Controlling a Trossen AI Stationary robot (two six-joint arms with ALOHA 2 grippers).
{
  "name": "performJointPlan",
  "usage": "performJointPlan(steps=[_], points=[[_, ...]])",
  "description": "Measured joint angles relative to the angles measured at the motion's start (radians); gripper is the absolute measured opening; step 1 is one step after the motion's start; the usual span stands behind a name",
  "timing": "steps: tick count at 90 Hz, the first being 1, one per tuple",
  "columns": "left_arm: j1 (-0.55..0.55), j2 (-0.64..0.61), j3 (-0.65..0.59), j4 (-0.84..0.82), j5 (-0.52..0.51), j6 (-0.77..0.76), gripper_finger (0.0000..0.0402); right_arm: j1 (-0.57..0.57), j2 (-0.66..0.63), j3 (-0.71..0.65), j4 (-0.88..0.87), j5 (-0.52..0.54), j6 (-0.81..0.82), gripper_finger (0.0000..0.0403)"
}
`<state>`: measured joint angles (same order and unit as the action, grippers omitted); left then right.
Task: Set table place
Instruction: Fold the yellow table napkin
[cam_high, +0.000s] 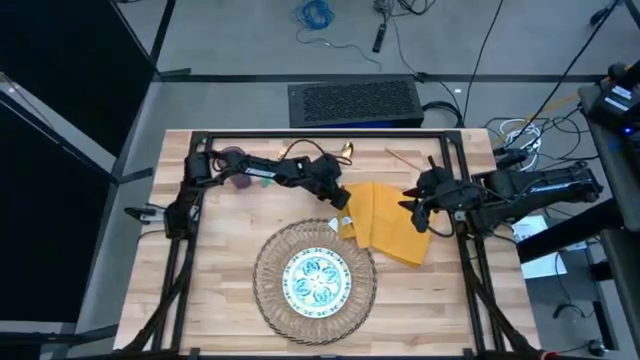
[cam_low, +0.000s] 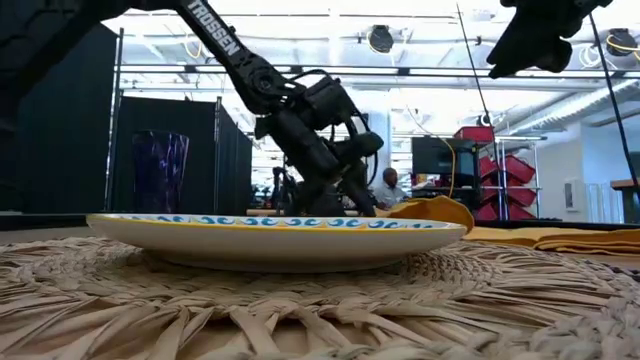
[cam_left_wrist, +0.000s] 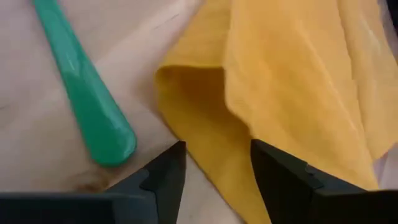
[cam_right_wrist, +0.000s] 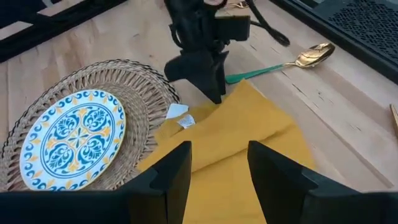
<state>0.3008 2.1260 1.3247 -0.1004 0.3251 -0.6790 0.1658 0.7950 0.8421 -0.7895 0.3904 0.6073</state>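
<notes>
Table (cam_high: 215, 300): light wood planks w/ black frame, holds everything. Round wicker mat (cam_high: 272, 300) sits near the front centre; small white plate (cam_high: 316, 279) w/ teal pattern lies centred on it. In the low view the plate (cam_low: 270, 236) rests flat on the mat (cam_low: 300, 310).

Yellow napkin (cam_high: 392, 228) lies rumpled just right of the mat, its left corner touching the mat's edge; a white tag shows at that corner (cam_right_wrist: 181, 116).

Left arm reaches across from the table's left rear. Left gripper (cam_high: 340, 197) is down at the napkin's left corner, fingers (cam_left_wrist: 163, 180) apart, straddling a raised fold of the cloth (cam_left_wrist: 280, 93) w/o pinching it.

Right gripper (cam_high: 414, 207) hangs above the napkin's right side, fingers (cam_right_wrist: 171, 174) spread, nothing between them.

Purple cup (cam_high: 232, 160) stands at left rear, by the left arm; in the low view it stands upright (cam_low: 160, 172).

Spoon (cam_right_wrist: 292, 62): gold bowl, teal handle, lying on bare wood behind the napkin, handle end (cam_left_wrist: 93, 118) just beside the fold.

Person (cam_low: 386, 187) seated in the room behind, far off.
</notes>
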Motion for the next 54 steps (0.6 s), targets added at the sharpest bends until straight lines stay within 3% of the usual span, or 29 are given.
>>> performJointPlan(steps=[37,46,54], points=[[-0.013,0.026,0.029,0.124,0.027,0.005,0.0158,0.000,0.000,0.000,-0.006,0.000,0.000,0.0144],[-0.020,0.025,0.044,0.146,0.018,0.050,0.0119,0.000,0.000,0.000,-0.008,0.000,-0.001,0.0144],[-0.030,0.025,0.077,0.139,0.010,0.098,0.0050,0.000,0.000,0.000,-0.008,0.000,-0.001,0.0144]])
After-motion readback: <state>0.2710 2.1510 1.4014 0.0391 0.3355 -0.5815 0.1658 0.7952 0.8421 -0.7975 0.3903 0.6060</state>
